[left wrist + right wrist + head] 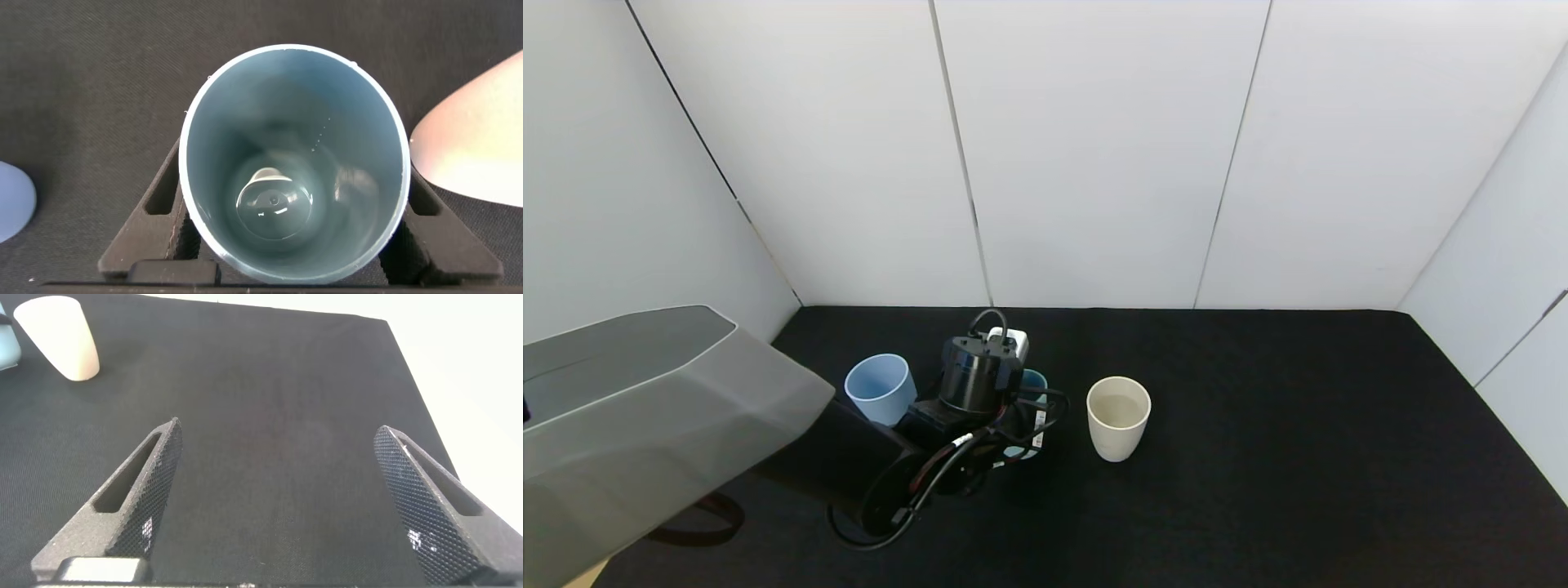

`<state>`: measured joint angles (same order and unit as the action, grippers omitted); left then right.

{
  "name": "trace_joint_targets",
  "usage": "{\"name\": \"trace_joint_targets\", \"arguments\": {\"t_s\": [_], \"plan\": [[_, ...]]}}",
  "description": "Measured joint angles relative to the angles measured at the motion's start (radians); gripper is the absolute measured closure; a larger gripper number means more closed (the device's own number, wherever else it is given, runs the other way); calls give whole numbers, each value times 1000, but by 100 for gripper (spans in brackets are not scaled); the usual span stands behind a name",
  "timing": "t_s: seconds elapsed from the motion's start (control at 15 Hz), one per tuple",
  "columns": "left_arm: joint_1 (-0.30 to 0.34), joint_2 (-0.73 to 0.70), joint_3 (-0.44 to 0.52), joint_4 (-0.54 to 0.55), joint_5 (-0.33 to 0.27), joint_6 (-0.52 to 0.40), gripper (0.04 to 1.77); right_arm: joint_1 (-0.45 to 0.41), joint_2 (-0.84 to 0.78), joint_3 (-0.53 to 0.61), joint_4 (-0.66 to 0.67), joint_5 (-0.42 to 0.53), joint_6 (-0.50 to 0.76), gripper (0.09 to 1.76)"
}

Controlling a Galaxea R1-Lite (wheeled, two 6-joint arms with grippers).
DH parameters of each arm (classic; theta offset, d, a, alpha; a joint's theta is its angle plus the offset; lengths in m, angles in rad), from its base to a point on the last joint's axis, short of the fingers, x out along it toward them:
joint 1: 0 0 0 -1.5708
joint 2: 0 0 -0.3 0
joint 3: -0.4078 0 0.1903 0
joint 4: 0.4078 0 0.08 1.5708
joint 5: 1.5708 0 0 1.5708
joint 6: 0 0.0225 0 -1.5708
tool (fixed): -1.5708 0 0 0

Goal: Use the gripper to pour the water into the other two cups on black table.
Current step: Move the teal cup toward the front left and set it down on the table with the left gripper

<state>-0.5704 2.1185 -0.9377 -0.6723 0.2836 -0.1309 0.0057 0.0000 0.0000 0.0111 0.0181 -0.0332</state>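
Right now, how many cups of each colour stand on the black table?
Light blue cup: 1
Teal cup, between the left gripper's fingers: 1
Cream-white cup: 1
Total: 3 cups on the black table

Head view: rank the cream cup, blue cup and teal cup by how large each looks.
1. Cream cup and blue cup look about alike.
2. Teal cup shows smallest, mostly hidden behind the left gripper.
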Motion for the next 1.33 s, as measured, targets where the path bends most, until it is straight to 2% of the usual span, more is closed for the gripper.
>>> {"name": "trace_joint_targets", "arguments": {"t_s": [0.53,0.87,1.33], "plan": [[-6,10,3,-6,0,1,64,0,0,0,0,0,0,14],[-6,9,4,-7,2,1,38,0,0,0,0,0,0,14],[9,-19,5,-6,3,3,21,0,0,0,0,0,0,14]]}}
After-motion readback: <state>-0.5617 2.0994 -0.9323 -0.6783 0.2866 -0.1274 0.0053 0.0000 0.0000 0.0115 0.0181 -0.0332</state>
